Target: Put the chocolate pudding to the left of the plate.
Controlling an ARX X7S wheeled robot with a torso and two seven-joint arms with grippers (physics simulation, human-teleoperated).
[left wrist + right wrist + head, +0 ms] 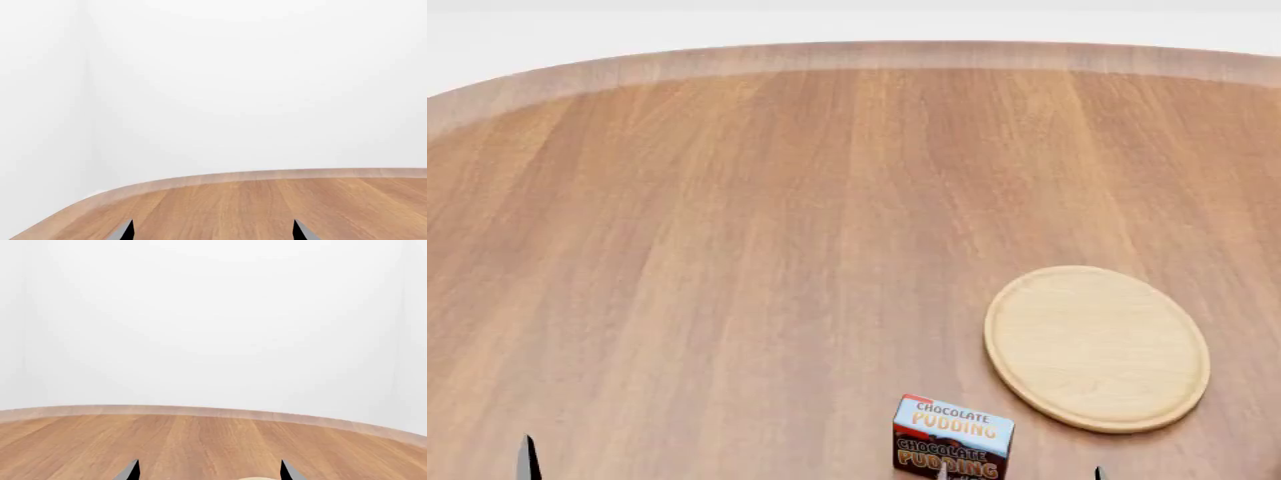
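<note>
Bright, even, diffuse light with no visible source; render sharp throughout, no blur, glare or edge distortion; only faint soft shading beside the plate [1096, 347] and chocolate pudding [952, 437] at lower right of the head view, walls behind the table [761, 200] near-white.

Slim dark, pointed tips with grey faces on left tool [212, 231] and right tool [209, 471]

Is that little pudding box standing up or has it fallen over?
Standing up. In the head view the chocolate pudding rests on the table with its light blue top facing upward and its brown lettered front reading the right way.
</note>
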